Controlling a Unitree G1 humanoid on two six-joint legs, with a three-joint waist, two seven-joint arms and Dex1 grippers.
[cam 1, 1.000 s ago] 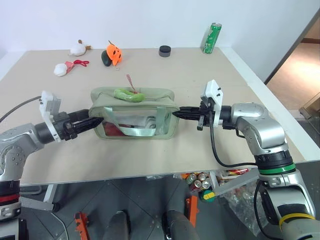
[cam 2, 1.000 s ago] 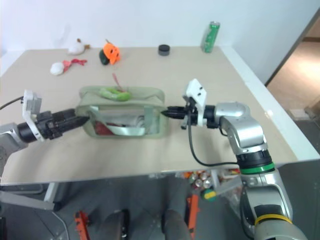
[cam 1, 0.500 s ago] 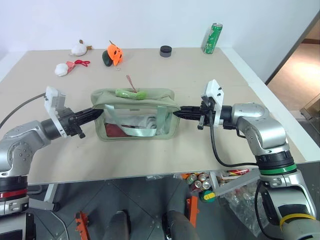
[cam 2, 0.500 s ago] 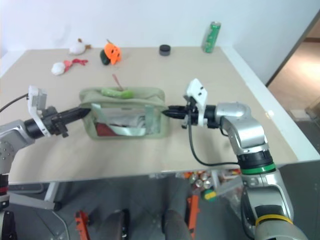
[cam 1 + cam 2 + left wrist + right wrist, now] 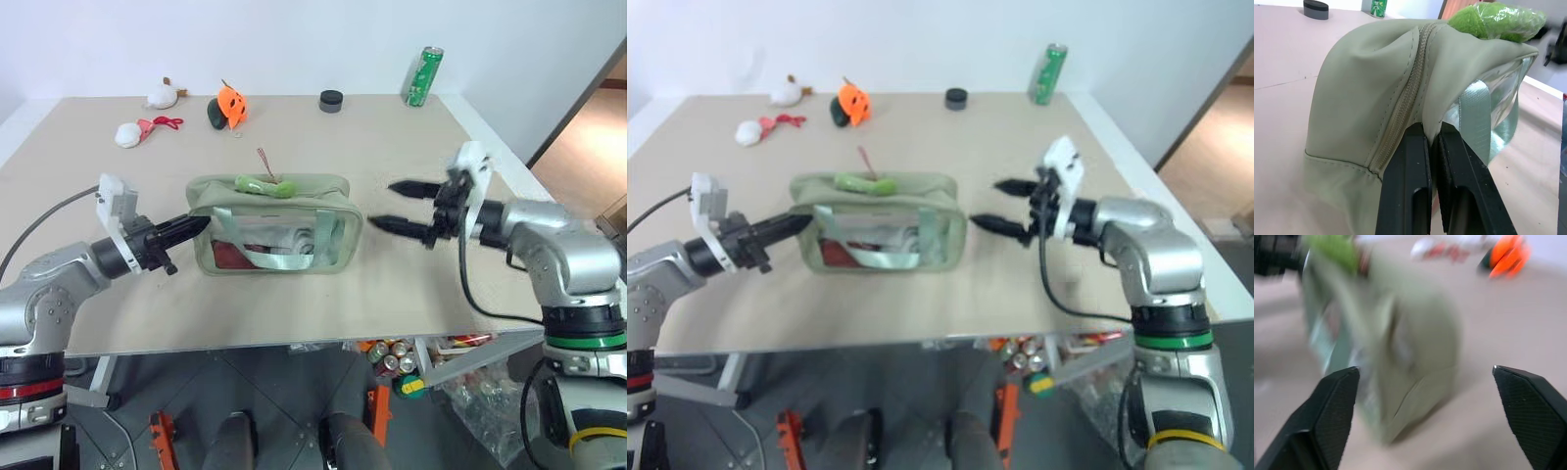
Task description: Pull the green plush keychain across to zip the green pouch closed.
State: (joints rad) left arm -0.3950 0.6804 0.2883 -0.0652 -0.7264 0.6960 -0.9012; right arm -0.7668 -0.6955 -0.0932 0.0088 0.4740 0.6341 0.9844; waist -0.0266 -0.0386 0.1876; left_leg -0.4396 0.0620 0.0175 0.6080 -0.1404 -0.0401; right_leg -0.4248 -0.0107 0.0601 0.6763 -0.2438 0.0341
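The green pouch [image 5: 274, 235] lies in the middle of the table, its clear window side facing me. The green plush keychain [image 5: 263, 184] rests on top of it beside the zipper, its thin red cord [image 5: 262, 159] sticking up. My left gripper [image 5: 199, 224] is shut on the fabric at the pouch's left end, right next to the zipper [image 5: 1405, 98]; in the left wrist view the fingers [image 5: 1410, 161] pinch a fold there. My right gripper [image 5: 384, 204] hangs open just off the pouch's right end, touching nothing.
At the table's back stand a green can [image 5: 422, 75] and a black puck [image 5: 331, 99]. An orange and dark plush [image 5: 225, 105] and two white plushes [image 5: 127, 134] lie at the back left. The table's right edge runs close behind my right arm.
My right gripper has opened, let go of the pouch's right end and drawn back to the right and up. My left gripper has shut on the pouch's left end.
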